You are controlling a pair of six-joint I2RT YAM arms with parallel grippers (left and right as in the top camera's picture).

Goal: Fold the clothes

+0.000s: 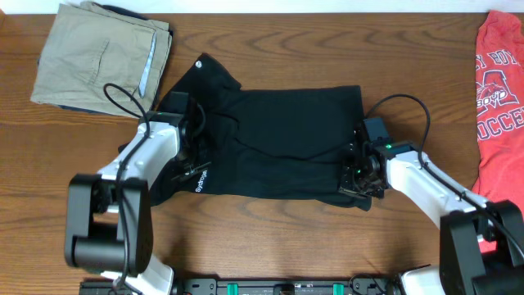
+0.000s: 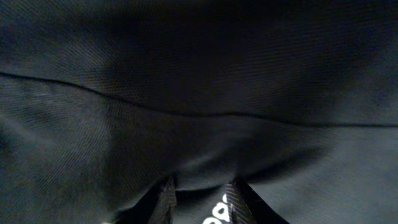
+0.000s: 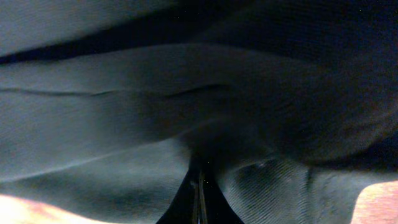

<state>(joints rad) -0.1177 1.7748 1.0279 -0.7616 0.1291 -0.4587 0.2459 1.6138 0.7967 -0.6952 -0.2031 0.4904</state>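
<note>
black shirt (image 1: 286, 139) lying mid-table (image 1: 286, 238), kinda rumpled | left gripper (image 1: 192, 164) closing on fabric at its left edge | right gripper (image 1: 360, 168) clamped tight on the right edge

White-shelled arms (image 1: 147, 156) with black joints, looping black cables (image 1: 123, 92), green lights (image 1: 385, 148).

Left gripper (image 2: 200, 204): fingertips buried in black shirt (image 2: 199, 93) folds, grip unclear. Lettering (image 2: 217, 214) between its fingers cut by picture edge, unreadable. Right gripper (image 3: 199, 199): tips dark, sunk in cloth. Red shirt (image 1: 499, 90) beyond it cropped.
</note>
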